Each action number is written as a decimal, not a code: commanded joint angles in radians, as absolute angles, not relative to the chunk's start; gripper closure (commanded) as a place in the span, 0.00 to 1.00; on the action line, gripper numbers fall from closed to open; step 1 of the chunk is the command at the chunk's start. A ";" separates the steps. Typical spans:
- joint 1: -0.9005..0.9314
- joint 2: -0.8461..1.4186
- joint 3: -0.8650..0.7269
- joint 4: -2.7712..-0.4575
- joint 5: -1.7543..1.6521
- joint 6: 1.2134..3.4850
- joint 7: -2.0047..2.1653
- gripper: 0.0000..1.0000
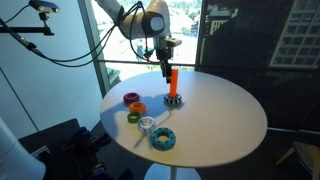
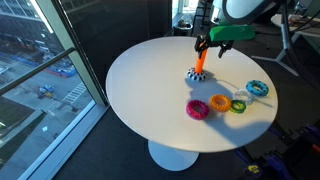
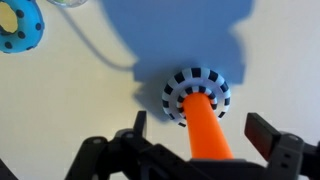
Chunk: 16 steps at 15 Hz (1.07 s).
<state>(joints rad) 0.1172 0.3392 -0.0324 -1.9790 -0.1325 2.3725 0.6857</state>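
An orange peg (image 1: 172, 82) (image 2: 200, 62) (image 3: 207, 125) stands upright on a black-and-white striped round base (image 1: 173, 99) (image 2: 194, 74) (image 3: 196, 92) on the round white table (image 1: 215, 125) (image 2: 150, 100). My gripper (image 1: 164, 57) (image 2: 208, 42) (image 3: 200, 132) hangs right over the peg's top, open, with one finger on each side of the peg and a gap to both. Nothing is held. Loose rings lie nearby: a magenta ring (image 1: 132, 98) (image 2: 197, 109), an orange ring (image 1: 138, 106) (image 2: 220, 103), a yellow-green ring (image 1: 134, 117) (image 2: 238, 105), a white ring (image 1: 146, 125) and a blue ring (image 1: 163, 139) (image 2: 257, 89) (image 3: 18, 28).
Large windows stand behind the table in one exterior view and to its left in the other. A thin cable's shadow runs over the tabletop in the wrist view. Dark equipment (image 1: 60, 140) sits on the floor beside the table's edge.
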 commanded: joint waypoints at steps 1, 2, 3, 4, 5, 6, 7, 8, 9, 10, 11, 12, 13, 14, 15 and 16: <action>0.141 0.396 -0.057 -1.944 -0.146 2.419 0.729 0.00; 0.142 0.412 -0.058 -1.939 -0.136 2.433 0.727 0.00; 0.147 0.427 -0.062 -1.934 -0.135 2.444 0.734 0.00; 0.152 0.441 -0.068 -1.927 -0.136 2.452 0.740 0.00; 0.157 0.453 -0.074 -1.921 -0.139 2.463 0.748 0.00; 0.163 0.466 -0.081 -1.914 -0.141 2.472 0.755 0.00; 0.169 0.478 -0.087 -1.908 -0.142 2.481 0.761 0.00; 0.173 0.488 -0.092 -1.902 -0.141 2.490 0.762 0.00; 0.179 0.500 -0.099 -1.895 -0.143 2.502 0.768 0.00; 0.184 0.510 -0.104 -1.888 -0.141 2.511 0.774 0.00; 0.187 0.520 -0.108 -1.881 -0.137 2.514 0.778 0.00; 0.189 0.529 -0.111 -1.875 -0.134 2.515 0.780 0.00; 0.193 0.537 -0.114 -1.870 -0.134 2.515 0.785 0.00; 0.196 0.544 -0.118 -1.868 -0.135 2.517 0.791 0.00; 0.199 0.550 -0.122 -1.865 -0.135 2.520 0.795 0.00; 0.201 0.553 -0.124 -1.861 -0.135 2.521 0.796 0.00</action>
<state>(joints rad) 0.1858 0.5213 -0.1050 -1.8946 -0.1326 2.5176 0.7681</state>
